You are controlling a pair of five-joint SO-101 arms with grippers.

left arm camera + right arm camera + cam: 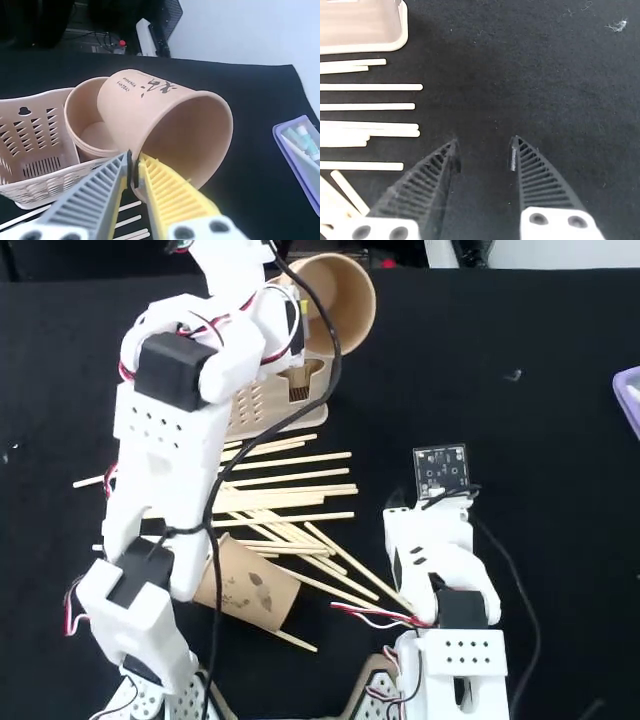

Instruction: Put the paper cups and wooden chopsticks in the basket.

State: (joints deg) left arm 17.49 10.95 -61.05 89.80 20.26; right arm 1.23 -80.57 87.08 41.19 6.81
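Left gripper point(131, 160): pinched on a cup point(165, 120) rim, over the basket point(35, 145) near the table's far edge.
Held cup tipped near level, long axis about left to right, mouth toward the table's point(545, 75) right side. Second cup point(87, 125) upright inside basket. Third cup point(245, 590) on its side near the front edge. Right gripper point(482, 147): spread, holding nothing, beside the chopsticks point(370, 107), which mostly lie left to right mid-table.

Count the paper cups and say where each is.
3. One cup is in the left hand, by the basket; a second cup stands inside it; a third cup lies sideways by the chopsticks. The arm may hide more.
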